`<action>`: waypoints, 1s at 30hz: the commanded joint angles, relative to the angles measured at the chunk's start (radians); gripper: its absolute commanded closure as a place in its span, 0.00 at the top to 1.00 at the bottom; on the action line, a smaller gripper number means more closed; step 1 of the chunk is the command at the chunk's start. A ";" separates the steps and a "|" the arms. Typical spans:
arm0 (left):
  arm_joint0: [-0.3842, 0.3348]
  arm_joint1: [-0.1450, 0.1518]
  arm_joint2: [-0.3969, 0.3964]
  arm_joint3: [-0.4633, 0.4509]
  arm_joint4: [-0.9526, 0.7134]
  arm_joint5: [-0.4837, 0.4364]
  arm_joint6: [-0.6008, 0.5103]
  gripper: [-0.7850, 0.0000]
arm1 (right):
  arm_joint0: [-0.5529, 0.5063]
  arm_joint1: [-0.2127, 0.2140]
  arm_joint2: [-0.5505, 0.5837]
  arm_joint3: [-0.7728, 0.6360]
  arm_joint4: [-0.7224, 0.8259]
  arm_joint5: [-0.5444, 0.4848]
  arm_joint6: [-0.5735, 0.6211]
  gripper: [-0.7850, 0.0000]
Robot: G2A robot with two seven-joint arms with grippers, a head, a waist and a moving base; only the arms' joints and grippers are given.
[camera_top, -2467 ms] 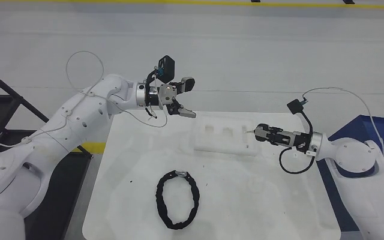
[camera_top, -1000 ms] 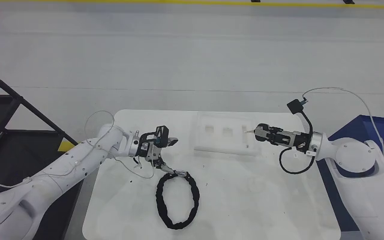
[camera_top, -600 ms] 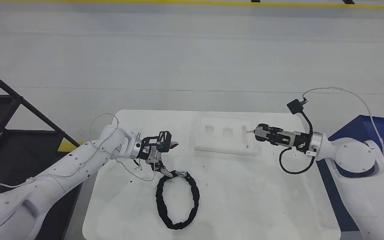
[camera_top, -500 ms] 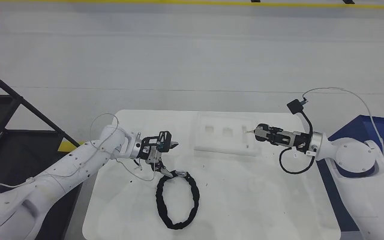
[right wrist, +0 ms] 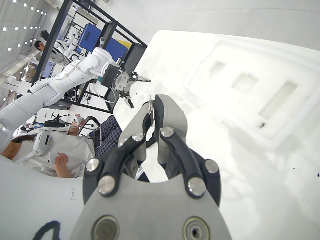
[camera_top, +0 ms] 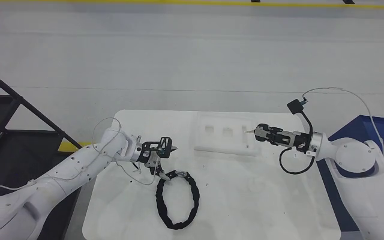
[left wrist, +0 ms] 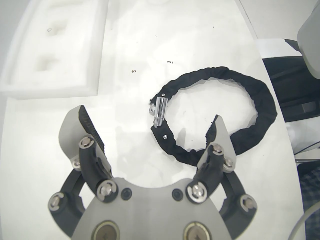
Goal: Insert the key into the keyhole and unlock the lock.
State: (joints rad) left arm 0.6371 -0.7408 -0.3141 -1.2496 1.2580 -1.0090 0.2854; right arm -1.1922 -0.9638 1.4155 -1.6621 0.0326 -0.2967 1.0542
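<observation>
White table (camera_top: 252, 198), left gripper (left wrist: 149, 114) spread wide above the lock (left wrist: 160, 111).
Its chrome body sits just ahead of the open span: advance, then close squarely across it. The right gripper (right wrist: 153, 104) pinches the key (right wrist: 149, 108).

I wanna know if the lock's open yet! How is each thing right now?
left gripper: open, empty, near the chain lock
right gripper: shut on the key
chain lock: closed loop, lying flat, no key in it
key: pinched in the right gripper
foam tray: lying flat, pockets empty
</observation>
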 commanded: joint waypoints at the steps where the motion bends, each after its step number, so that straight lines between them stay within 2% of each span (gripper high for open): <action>1: 0.010 -0.009 0.007 0.012 0.044 -0.002 0.031 1.00 | 0.000 0.000 0.000 0.000 0.000 0.000 0.000 0.00; 10: 0.030 -0.080 0.044 0.123 0.244 0.099 0.215 1.00 | 0.000 0.000 0.000 0.000 0.000 0.000 0.000 0.00; 22: -0.008 -0.165 0.087 0.243 0.419 0.089 0.351 1.00 | 0.000 0.000 0.000 0.000 0.000 0.000 0.000 0.00; 23: -0.008 -0.170 0.089 0.251 0.425 0.088 0.360 0.97 | 0.000 0.000 0.000 0.000 0.000 0.000 0.000 0.00; 25: -0.007 -0.180 0.092 0.265 0.436 0.089 0.377 0.86 | 0.000 0.000 0.000 0.000 0.000 0.000 0.000 0.00; 26: -0.007 -0.183 0.093 0.269 0.439 0.089 0.382 0.77 | 0.000 0.000 0.000 0.000 0.000 0.000 0.000 0.00; 27: -0.006 -0.187 0.095 0.276 0.444 0.092 0.388 0.74 | 0.000 0.000 0.000 0.000 0.000 0.000 0.000 0.00; 30: -0.001 -0.200 0.099 0.292 0.456 0.097 0.401 0.72 | 0.000 0.000 0.000 0.000 0.000 0.000 0.000 0.00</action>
State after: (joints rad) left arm 0.6344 -0.9372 -0.2167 -0.9619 1.7098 -0.9135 0.6825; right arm -1.1922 -0.9638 1.4155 -1.6621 0.0326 -0.2967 1.0542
